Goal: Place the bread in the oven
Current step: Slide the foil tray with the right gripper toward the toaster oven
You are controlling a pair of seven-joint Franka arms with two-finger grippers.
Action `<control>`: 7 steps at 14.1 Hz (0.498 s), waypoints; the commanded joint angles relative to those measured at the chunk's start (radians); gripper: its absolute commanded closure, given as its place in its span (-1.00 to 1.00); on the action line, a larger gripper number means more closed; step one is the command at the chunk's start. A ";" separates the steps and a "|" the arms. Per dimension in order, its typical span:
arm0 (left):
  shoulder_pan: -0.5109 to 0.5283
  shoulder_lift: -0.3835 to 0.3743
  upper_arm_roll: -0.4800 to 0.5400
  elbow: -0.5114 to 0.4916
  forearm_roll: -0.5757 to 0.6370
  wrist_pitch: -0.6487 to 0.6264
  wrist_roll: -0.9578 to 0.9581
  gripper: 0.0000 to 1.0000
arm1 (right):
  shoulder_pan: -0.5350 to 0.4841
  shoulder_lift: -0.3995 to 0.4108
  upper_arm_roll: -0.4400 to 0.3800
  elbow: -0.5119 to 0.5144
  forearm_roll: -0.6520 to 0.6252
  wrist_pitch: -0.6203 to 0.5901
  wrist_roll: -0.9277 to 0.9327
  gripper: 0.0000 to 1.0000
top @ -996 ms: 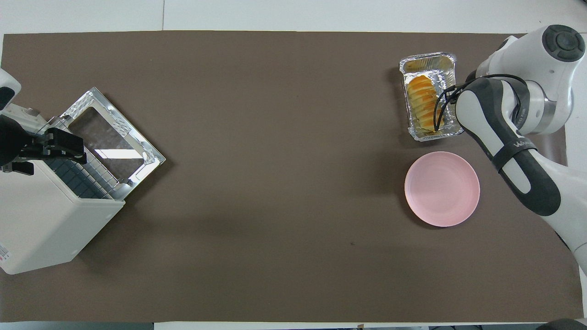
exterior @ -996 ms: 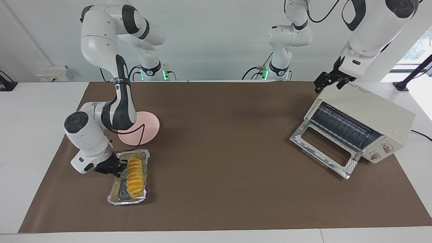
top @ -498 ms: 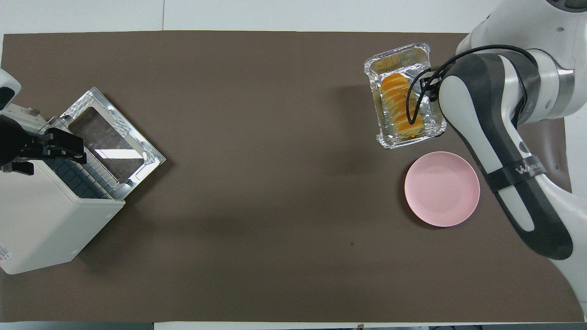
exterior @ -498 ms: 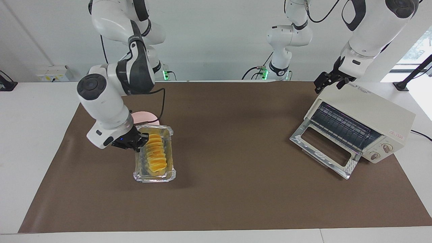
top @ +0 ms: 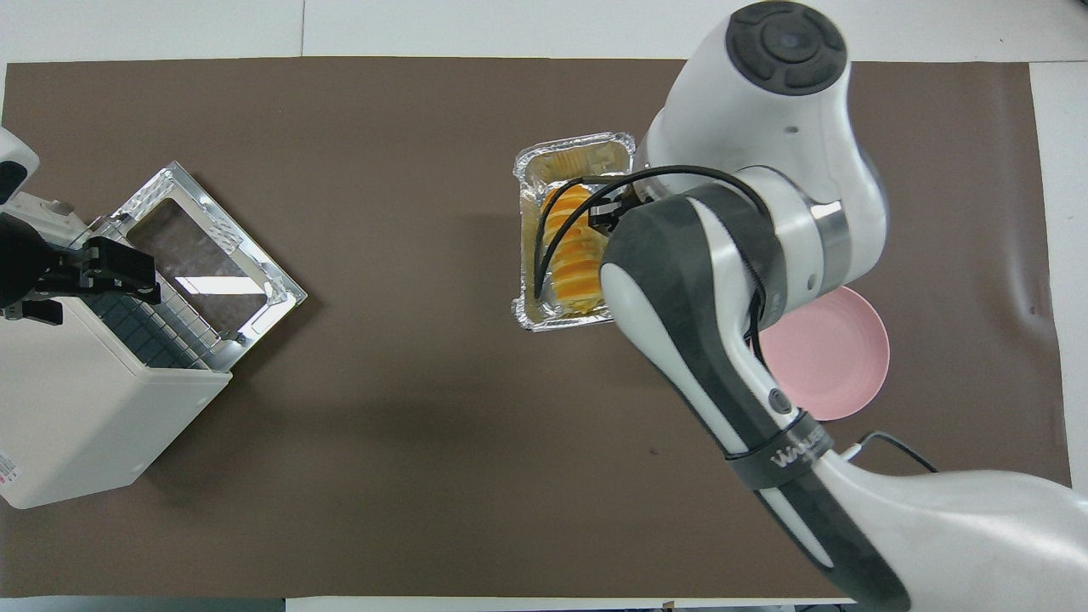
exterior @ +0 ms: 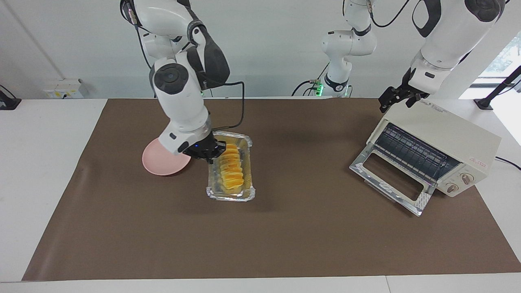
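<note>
Item: bread [exterior: 230,169], golden ridged loaf. We found it lying in a foil tray [exterior: 213,191] that was lifted over the middle of the brown mat [exterior: 285,244], its shadow on the mat beneath.

Item: right gripper [exterior: 212,155]. We noted it clenched on the tray's long rim, just beside the loaf, on the side toward the pink plate [exterior: 156,165].

Item: oven [exterior: 456,138]. We recorded it at the mat's edge toward the left arm's end, door dropped open.

Item: left gripper [exterior: 397,99]. We saw it over the oven's top corner, fingers spread and holding nothing.
</note>
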 commanded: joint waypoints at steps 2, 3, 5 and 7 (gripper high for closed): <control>0.013 -0.023 -0.004 -0.016 -0.017 -0.004 0.004 -1.00 | 0.092 -0.088 -0.006 -0.246 0.022 0.215 0.042 1.00; 0.013 -0.021 -0.004 -0.016 -0.017 -0.004 0.004 -1.00 | 0.109 -0.102 -0.006 -0.318 0.022 0.299 0.051 1.00; 0.013 -0.023 -0.004 -0.016 -0.017 -0.004 0.004 -1.00 | 0.131 -0.105 -0.006 -0.404 0.022 0.405 0.060 1.00; 0.013 -0.021 -0.004 -0.016 -0.017 -0.006 0.004 -1.00 | 0.158 -0.087 -0.004 -0.456 0.022 0.496 0.094 1.00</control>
